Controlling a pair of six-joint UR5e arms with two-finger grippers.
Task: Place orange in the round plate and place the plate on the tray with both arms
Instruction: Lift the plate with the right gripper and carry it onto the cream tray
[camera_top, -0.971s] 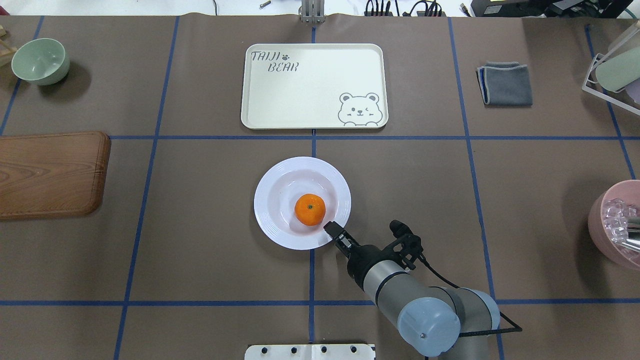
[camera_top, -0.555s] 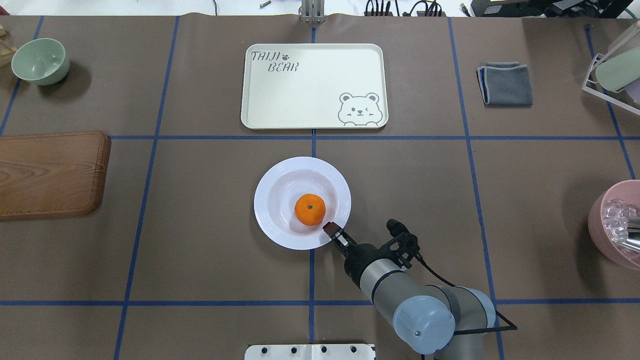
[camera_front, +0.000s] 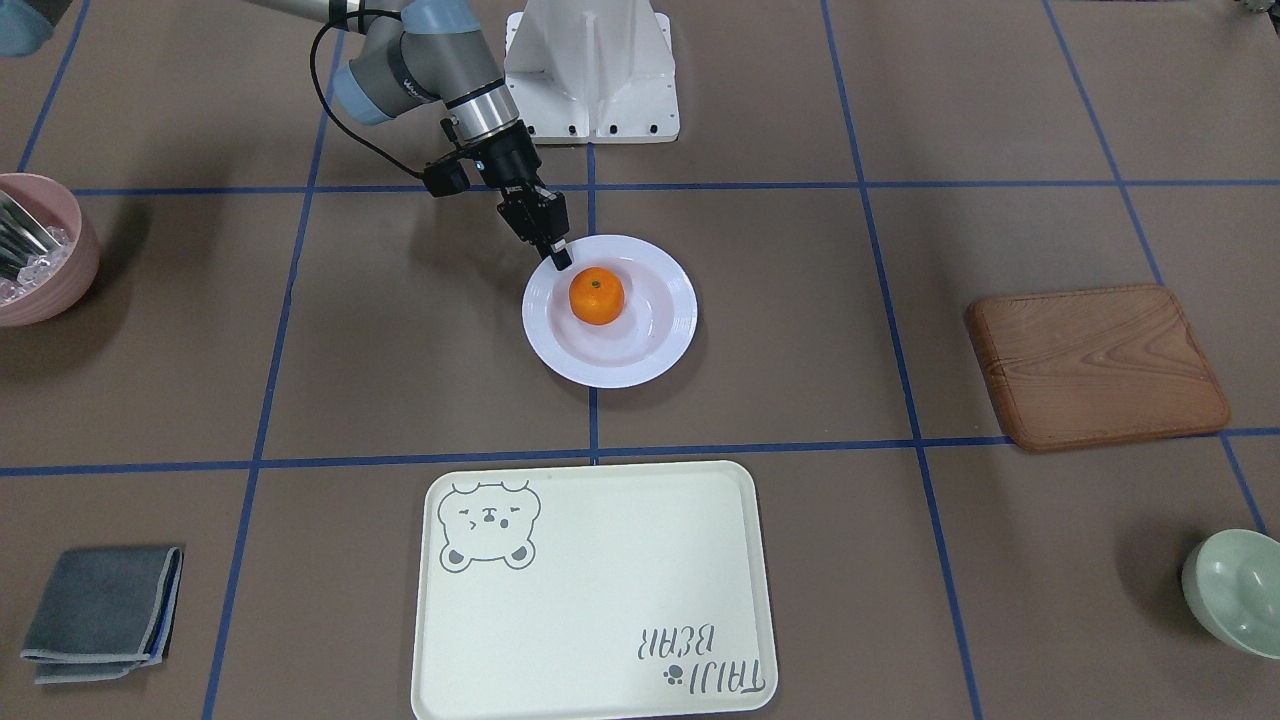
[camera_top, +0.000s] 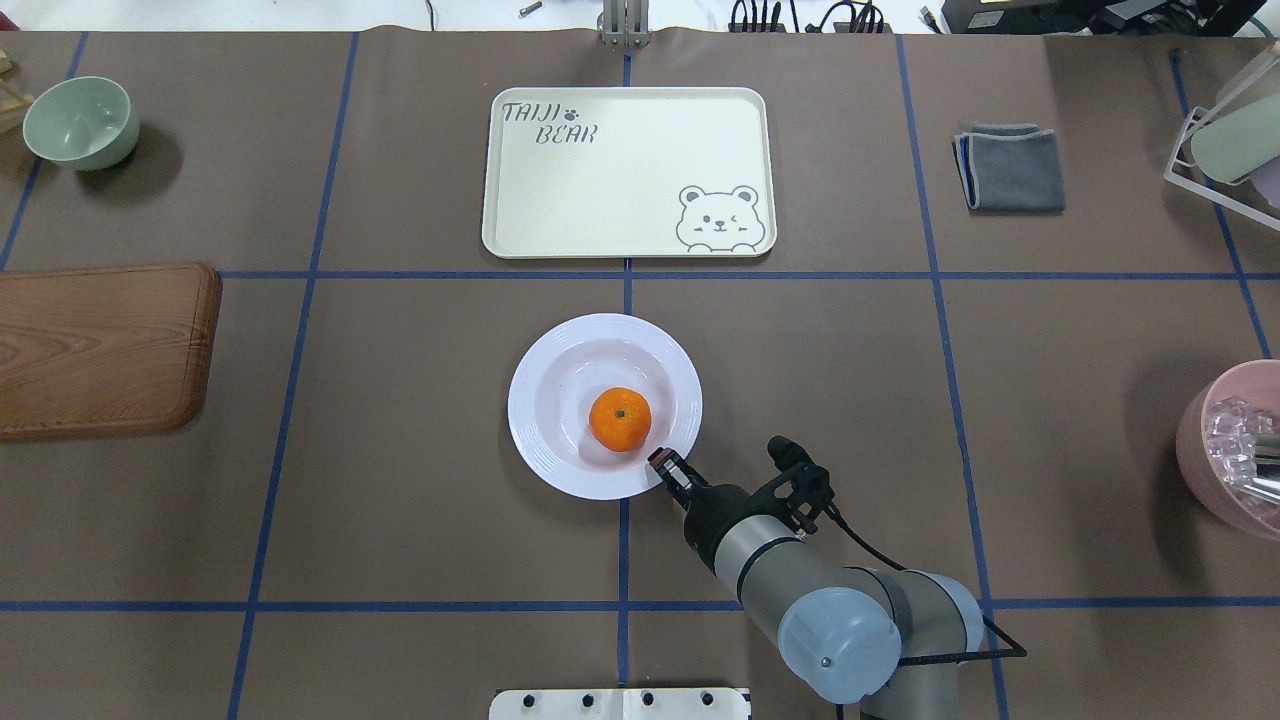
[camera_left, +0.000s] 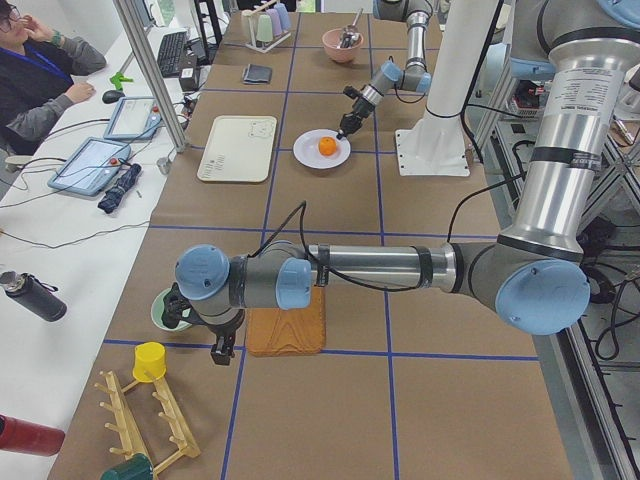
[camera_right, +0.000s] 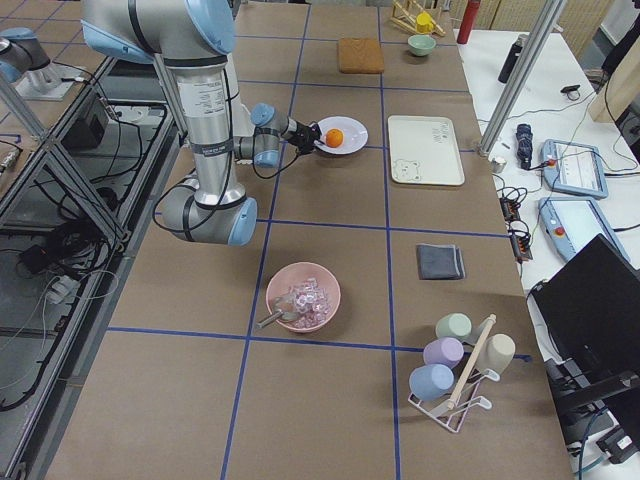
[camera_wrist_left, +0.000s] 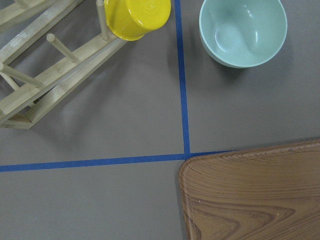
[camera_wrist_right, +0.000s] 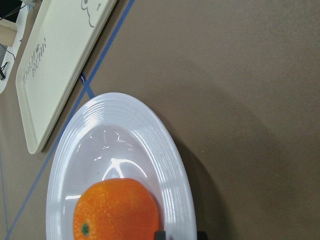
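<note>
With the bright-orange mandarin (camera_top: 620, 419) in the glossy white round plate (camera_top: 535, 440), grasping that plate is in hand: the black two-finger right gripper (camera_top: 659, 459) meets its five-o'clock rim, jaws narrow, pinching or not I cannot tell; next calls for a level carry to the cream rectangular tray (camera_top: 630, 170) at twelve o'clock.

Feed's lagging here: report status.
Right tool at round plate's near rim, grip unconfirmed. Left tool far off, state unknown. Orange in plate. Nothing between plate and tray.
</note>
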